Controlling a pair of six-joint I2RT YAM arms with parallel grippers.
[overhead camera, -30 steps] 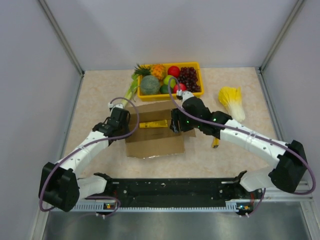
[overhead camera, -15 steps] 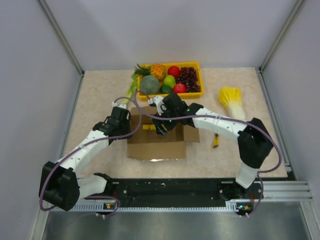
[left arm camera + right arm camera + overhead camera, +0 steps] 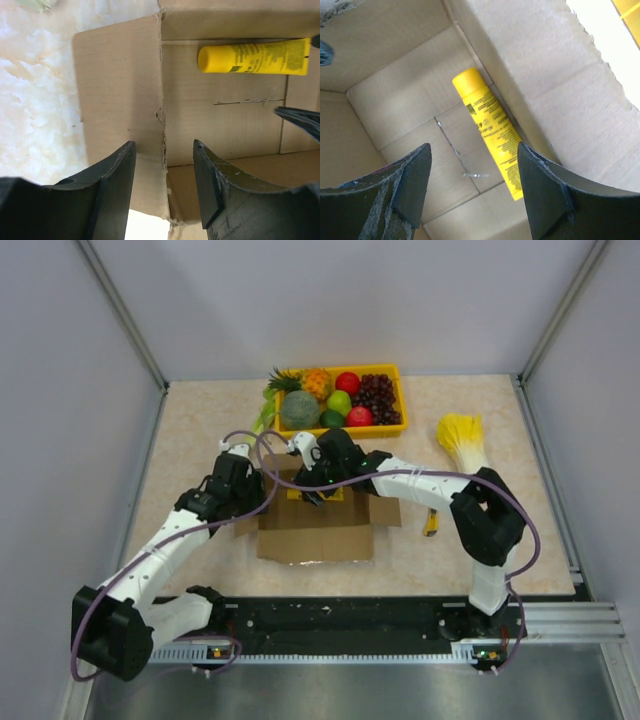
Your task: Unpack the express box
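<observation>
At the table's middle, just in front of the yellow fruit tray [image 3: 388, 367], the express box [image 3: 315, 535] lay with its flaps spread open. The left gripper [image 3: 164, 150] was open, its jaws astride the box's side wall. The right gripper [image 3: 472, 155] hung open over the interior, above a yellow tube [image 3: 492, 134] on the box floor. The tube's dark print seemed to be fine text, too small to read.
</observation>
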